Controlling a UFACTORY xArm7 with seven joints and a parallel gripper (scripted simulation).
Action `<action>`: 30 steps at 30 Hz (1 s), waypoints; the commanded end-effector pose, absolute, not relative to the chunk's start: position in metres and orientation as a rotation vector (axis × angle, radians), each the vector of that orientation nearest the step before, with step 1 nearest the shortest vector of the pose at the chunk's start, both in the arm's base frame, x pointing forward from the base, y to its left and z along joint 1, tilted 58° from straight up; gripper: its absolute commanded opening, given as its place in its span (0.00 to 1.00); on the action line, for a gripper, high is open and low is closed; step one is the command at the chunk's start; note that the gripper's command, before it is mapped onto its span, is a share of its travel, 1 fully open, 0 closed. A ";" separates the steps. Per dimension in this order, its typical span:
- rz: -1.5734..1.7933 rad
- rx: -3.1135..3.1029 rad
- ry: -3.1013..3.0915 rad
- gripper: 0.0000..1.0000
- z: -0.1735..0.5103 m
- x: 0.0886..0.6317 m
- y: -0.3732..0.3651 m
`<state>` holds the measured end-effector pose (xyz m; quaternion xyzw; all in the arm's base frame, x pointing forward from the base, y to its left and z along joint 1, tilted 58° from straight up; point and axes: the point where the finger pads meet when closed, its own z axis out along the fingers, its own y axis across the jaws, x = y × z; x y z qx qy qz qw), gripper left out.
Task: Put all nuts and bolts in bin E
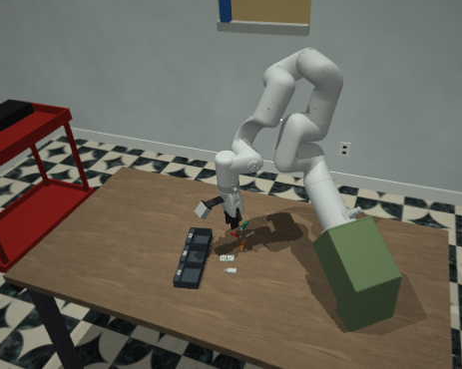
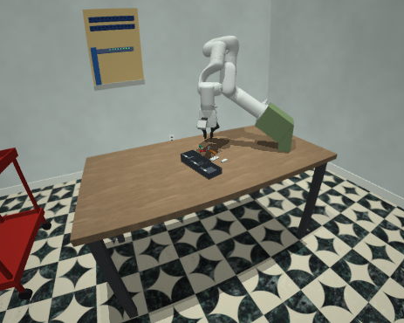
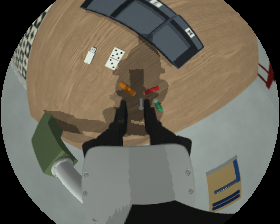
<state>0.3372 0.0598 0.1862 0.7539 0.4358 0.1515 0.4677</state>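
My gripper [image 1: 234, 226] [image 2: 208, 137] [image 3: 135, 106] points down, partly open, with nothing between its fingers, above the small things beside the bins. A grey bolt [image 1: 249, 234] [image 3: 141, 104] lies on the table; in the wrist view it shows between the fingertips, nearer the right one. I make out no nut. The dark row of three joined bins [image 1: 186, 286] [image 3: 191, 56] stands on the table, with small white labels whose letters I cannot read surely. I see nothing clearly inside the bins.
Near the bolt lie a red piece [image 1: 234, 234] [image 3: 152, 90], a green piece [image 1: 244, 224] [image 3: 158, 105] and an orange piece [image 1: 242, 244] [image 3: 127, 88]. A white domino [image 1: 227, 258] [image 3: 115, 58] and a white stick [image 1: 231, 270] [image 3: 90, 55] lie beside the bins.
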 end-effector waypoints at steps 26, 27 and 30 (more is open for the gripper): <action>0.392 1.850 1.092 0.29 0.191 0.322 0.015; 0.392 1.850 1.092 0.29 0.191 0.322 0.015; 0.392 1.850 1.092 0.29 0.191 0.322 0.015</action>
